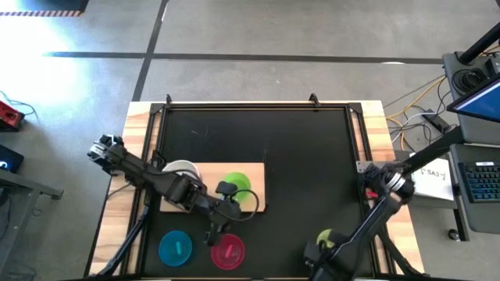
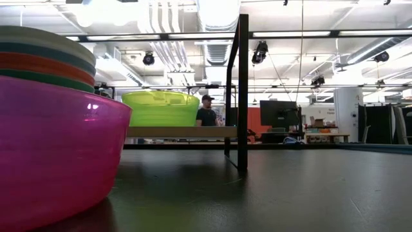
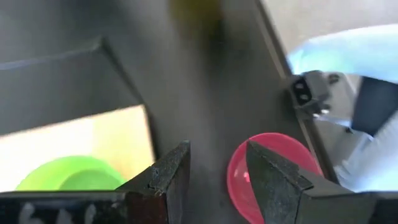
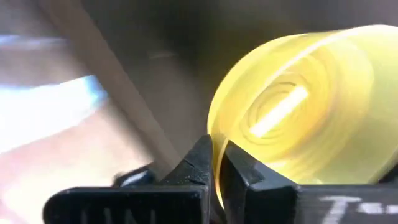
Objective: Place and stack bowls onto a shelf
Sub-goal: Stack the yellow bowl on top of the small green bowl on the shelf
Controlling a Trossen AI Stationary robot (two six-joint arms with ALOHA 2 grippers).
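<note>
A yellow-green bowl [image 1: 328,236] sits near the table's front right, and my right gripper [image 1: 318,249] is shut on it. My left gripper [image 1: 218,231] hovers open just beyond a magenta bowl [image 1: 228,250], with nothing between its fingers [image 3: 163,175]. The shelf [image 1: 254,173], a pale wooden board, carries a white bowl [image 1: 182,167] and a green bowl [image 1: 237,186] on their bases. A cyan bowl [image 1: 175,247] rests left of the magenta one. In the low view the magenta bowl [image 2: 55,154] stands close, with a stack of bowls [image 2: 45,58] behind it. My right gripper pinches the yellow-green bowl's rim [image 4: 215,157] between its two fingers, one on each face of the thin wall. The fingers come steeply from above. The bowl looks tilted in the hold; I cannot tell whether any part of it rests on the table.
A black frame post [image 2: 243,90] rises from the black tabletop [image 1: 305,156]. Wooden borders run along the table's left and right sides. A laptop and cables lie off the right edge [image 1: 480,168]. A person [image 2: 206,111] stands in the room far behind.
</note>
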